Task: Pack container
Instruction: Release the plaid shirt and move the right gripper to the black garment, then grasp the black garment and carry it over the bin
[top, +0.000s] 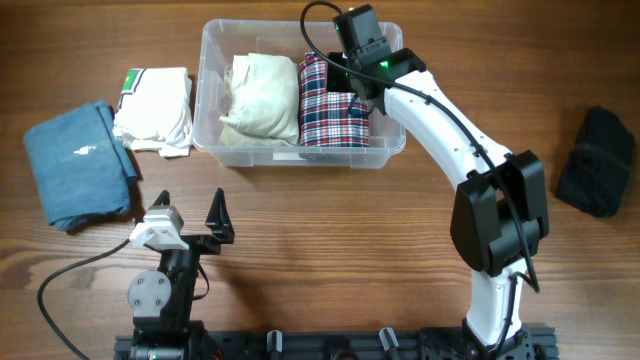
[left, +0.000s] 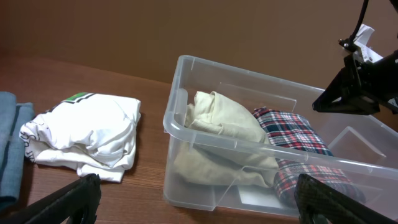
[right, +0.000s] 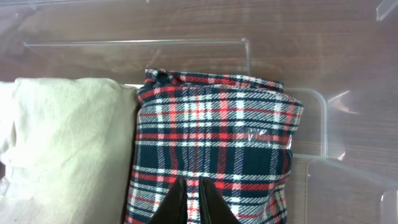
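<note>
The clear container (top: 203, 95) stands at the back middle of the table and holds a folded cream garment (top: 260, 100) on the left and a folded plaid garment (top: 325, 115) on the right. My right gripper (right: 189, 182) is over the plaid garment (right: 217, 124) inside the container (right: 348, 124), its fingers closed together with only a thin slit between them. My left gripper (left: 199, 205) is open and empty, raised near the front of the table, facing the container (left: 217, 134). In the overhead view the left gripper (top: 190, 215) is well short of the bin.
A folded white shirt (top: 155, 110) lies just left of the container, and a folded blue garment (top: 78, 160) lies further left. A black garment (top: 597, 160) lies at the far right. The right arm reaches across the container's right end.
</note>
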